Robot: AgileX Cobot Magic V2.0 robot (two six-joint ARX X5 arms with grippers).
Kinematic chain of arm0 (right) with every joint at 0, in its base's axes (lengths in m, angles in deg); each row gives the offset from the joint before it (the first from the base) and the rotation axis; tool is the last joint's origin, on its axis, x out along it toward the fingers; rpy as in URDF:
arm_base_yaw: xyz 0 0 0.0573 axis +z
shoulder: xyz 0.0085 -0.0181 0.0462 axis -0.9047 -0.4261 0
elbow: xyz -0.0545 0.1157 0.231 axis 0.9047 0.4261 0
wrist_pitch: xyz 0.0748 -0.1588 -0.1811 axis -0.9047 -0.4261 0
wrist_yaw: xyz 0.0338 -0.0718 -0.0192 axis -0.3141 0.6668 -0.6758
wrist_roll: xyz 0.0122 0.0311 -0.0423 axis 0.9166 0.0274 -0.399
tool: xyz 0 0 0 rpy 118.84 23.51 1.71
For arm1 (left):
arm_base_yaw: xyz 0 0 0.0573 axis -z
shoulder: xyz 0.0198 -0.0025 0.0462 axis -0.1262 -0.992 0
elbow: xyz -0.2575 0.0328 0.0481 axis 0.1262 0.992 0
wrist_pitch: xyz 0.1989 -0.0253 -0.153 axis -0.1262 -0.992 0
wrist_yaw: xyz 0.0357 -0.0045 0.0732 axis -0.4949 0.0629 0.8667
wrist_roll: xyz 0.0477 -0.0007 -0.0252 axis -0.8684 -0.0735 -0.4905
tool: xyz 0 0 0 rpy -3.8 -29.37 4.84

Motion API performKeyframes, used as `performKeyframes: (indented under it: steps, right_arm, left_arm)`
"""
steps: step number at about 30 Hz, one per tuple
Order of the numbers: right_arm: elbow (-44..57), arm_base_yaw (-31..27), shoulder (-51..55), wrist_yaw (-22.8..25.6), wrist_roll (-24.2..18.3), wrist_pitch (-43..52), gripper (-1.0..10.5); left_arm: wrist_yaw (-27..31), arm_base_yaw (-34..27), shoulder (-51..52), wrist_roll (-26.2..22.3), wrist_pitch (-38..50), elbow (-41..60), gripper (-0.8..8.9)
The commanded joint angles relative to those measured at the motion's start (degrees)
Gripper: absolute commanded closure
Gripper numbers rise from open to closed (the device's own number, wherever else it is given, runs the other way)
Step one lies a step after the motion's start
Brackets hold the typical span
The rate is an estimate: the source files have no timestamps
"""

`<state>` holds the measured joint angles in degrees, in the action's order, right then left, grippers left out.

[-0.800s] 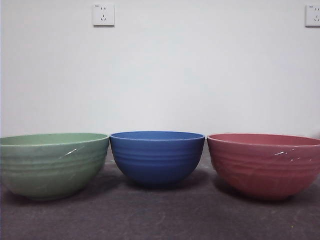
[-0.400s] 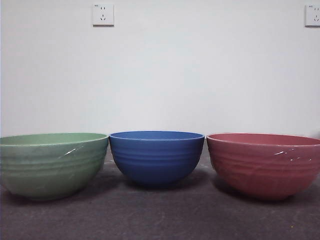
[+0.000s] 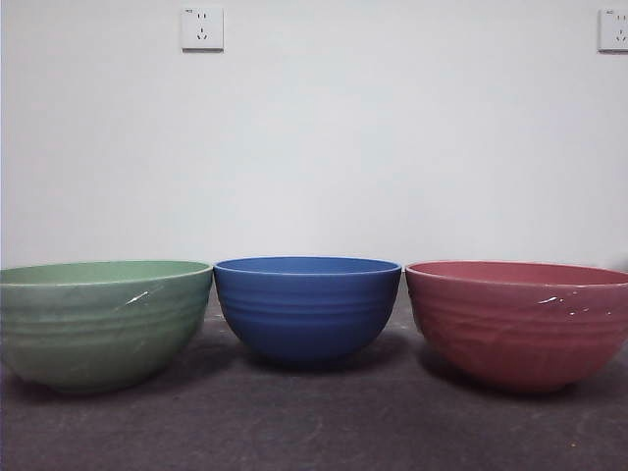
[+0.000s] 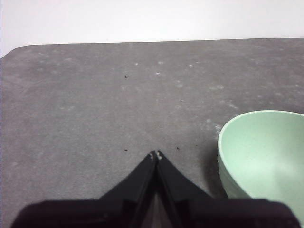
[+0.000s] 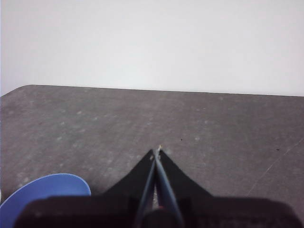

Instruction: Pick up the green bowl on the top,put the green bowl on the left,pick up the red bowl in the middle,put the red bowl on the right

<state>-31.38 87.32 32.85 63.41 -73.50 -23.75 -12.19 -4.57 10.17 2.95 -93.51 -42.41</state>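
The green bowl [image 3: 103, 324] stands upright on the table at the left of the front view, a white scratch near its rim. In the left wrist view the green bowl [image 4: 263, 156] sits beside my left gripper [image 4: 156, 155], which is shut and empty, apart from it. The red bowl [image 3: 518, 322] stands upright at the right of the front view. My right gripper [image 5: 157, 151] is shut with nothing in it, above bare table. Neither arm shows in the front view.
A blue bowl [image 3: 307, 308] stands between the green and red ones; its rim [image 5: 45, 192] shows beside my right gripper. Two wall sockets [image 3: 202, 28] hang on the white wall behind. The grey table [image 3: 314, 432] runs to a rounded far edge.
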Motion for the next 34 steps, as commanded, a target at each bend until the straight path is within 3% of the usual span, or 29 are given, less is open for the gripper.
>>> performKeyframes:
  steps: [1, 19, 23, 27, 34]
  right_arm:
    - [0.3, 0.0, 0.1, 0.2, 0.6, 0.3, 9.4]
    - [0.3, 0.0, 0.1, 0.2, 0.6, 0.3, 9.4]
    - [0.3, 0.0, 0.2, 0.2, -0.3, -1.2, 9.4]
    - [1.4, -2.5, 5.8, 2.9, -4.5, -5.5, 9.4]
    - [14.4, -12.5, 17.9, -7.8, -4.6, -5.2, 9.4]
  left_arm:
    - [-0.1, -0.1, 0.2, 0.7, -0.3, 0.8, 8.17]
    - [-0.1, -0.1, 0.2, 0.7, -0.3, 0.8, 8.17]
    - [-0.1, -0.1, 0.2, 0.7, -0.3, 0.8, 8.17]
    - [-0.1, -0.1, 0.2, 0.7, -0.3, 0.8, 8.17]
    - [-0.1, -0.1, 0.2, 0.7, -0.3, 0.8, 8.17]
